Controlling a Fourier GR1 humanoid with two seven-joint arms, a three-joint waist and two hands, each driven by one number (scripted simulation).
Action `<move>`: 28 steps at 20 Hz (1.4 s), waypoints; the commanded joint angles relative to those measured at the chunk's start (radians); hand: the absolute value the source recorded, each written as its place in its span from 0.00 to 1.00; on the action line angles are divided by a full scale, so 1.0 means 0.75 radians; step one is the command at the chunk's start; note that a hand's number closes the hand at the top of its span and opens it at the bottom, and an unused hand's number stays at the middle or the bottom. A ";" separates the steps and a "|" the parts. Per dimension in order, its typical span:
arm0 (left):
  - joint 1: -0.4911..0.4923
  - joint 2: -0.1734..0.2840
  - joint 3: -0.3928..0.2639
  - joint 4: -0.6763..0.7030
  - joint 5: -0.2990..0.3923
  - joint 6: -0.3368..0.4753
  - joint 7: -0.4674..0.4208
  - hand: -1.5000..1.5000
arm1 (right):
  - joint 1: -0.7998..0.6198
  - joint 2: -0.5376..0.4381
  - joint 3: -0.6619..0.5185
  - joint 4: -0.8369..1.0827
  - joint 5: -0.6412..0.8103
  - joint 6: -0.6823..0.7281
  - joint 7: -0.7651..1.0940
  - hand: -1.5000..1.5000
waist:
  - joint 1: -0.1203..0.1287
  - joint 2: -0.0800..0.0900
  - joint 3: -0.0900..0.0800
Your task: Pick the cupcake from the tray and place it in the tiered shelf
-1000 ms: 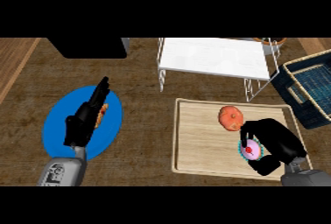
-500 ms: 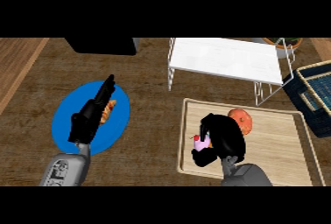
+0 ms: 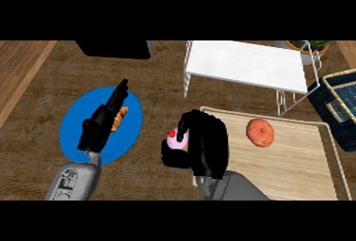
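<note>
Right hand (image 3: 201,148) curled round the pink cupcake (image 3: 176,140), now carried left off the tray (image 3: 292,169) and over the desk (image 3: 160,70). Still needs a lift up to the white tiered shelf (image 3: 243,63). Left hand (image 3: 101,124) flat over the blue plate (image 3: 76,127), fingers straight.

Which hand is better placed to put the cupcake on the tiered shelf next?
The right hand: its fingers already curl round the cupcake, and the tiered shelf lies just ahead of it. The left hand is open over the blue plate, holding nothing.
</note>
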 commanded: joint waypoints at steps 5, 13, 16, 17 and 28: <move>0.029 -0.014 -0.008 0.013 -0.020 0.025 -0.027 0.50 | -0.403 0.006 0.080 0.049 0.176 -0.167 0.497 1.00 | -0.032 -0.011 -0.004; 0.040 0.005 0.030 0.032 0.005 0.015 -0.049 0.50 | -0.695 0.006 -0.066 0.144 0.314 -0.018 0.610 1.00 | -0.052 -0.013 -0.004; 0.009 0.025 0.056 0.036 -0.001 0.027 -0.009 0.50 | -0.772 0.006 -0.138 0.118 0.391 0.090 0.611 1.00 | -0.078 -0.021 -0.003; 0.046 -0.011 0.011 0.013 -0.023 0.044 -0.022 0.50 | -0.827 0.006 -0.183 0.172 0.391 0.119 0.611 1.00 | -0.069 -0.017 -0.003; 0.038 0.019 0.045 -0.001 0.006 0.017 -0.029 0.50 | -1.097 0.006 -0.442 0.379 0.455 0.234 0.552 1.00 | -0.081 -0.009 -0.001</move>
